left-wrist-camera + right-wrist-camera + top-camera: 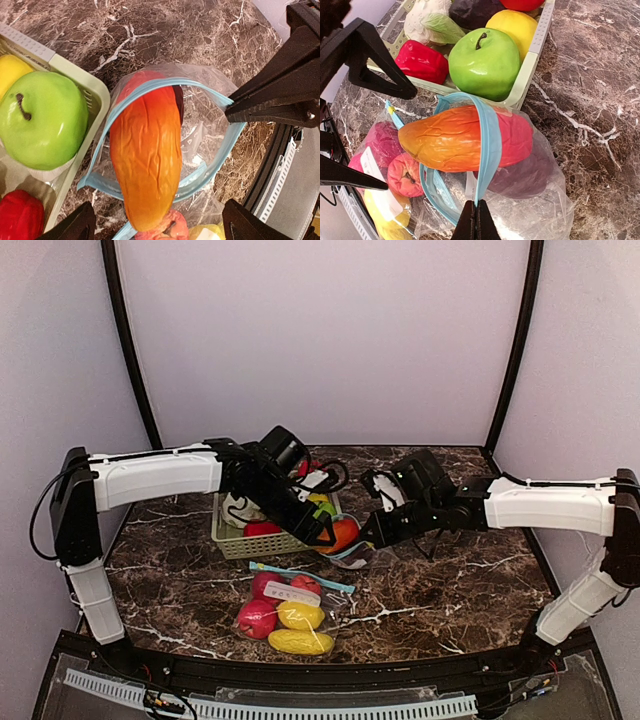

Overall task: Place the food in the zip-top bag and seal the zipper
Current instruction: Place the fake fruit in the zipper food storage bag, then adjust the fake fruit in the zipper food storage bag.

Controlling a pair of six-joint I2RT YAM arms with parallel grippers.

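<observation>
The food's orange-red fruit [147, 160] lies half inside the zip-top bag [200, 145] at the middle of the left wrist view, its narrow end poking out over the blue zipper rim. The left gripper [159, 220] stands wide open, holding nothing, with only its fingertips showing at the bottom edge. The right gripper [476, 222], bottom centre of its own view, is closed, pinching the bag's rim. A dark purple piece [530, 172] behind the plastic is hard to make out. The basket [540, 37] is cut off at the top and holds a green apple [482, 62].
</observation>
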